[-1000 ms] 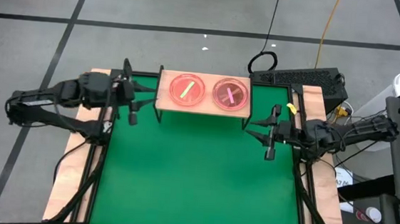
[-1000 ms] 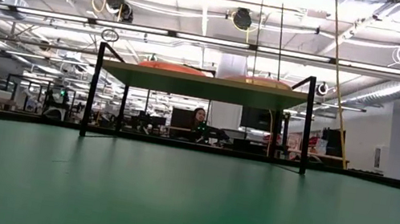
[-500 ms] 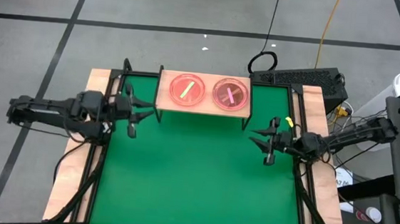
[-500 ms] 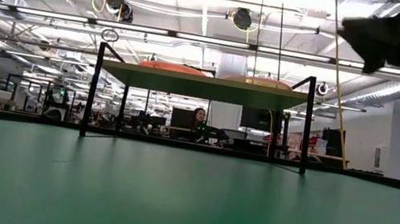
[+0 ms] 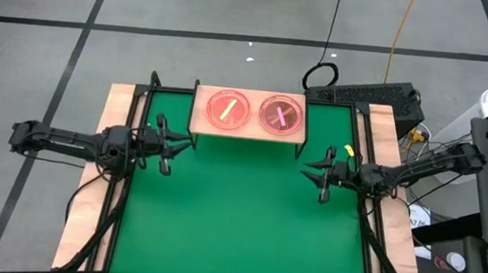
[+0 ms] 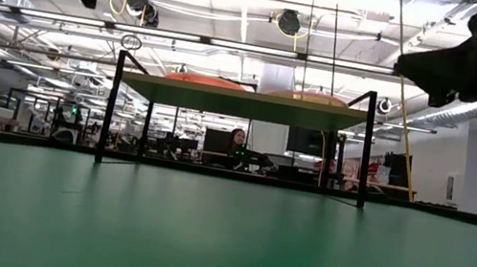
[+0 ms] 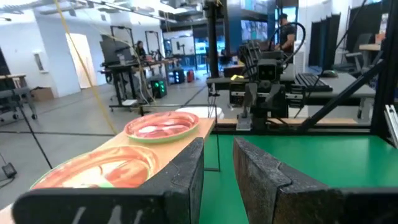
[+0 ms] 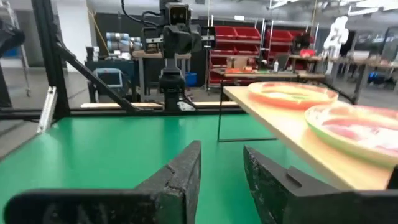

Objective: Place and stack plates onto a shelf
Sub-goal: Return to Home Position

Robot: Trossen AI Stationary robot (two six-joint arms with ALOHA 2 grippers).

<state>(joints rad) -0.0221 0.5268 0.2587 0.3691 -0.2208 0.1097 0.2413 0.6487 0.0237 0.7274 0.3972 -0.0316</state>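
Two stacks of small round translucent plastic plates (image 5: 228, 111) sat side by side on the light wooden shelf (image 5: 249, 132) at the back of the green-matted desk (image 5: 236, 232). The left gripper (image 5: 183, 140) and right gripper (image 5: 309, 169) hung over the desk near the shelf's ends, each empty, fingers a narrow gap apart.
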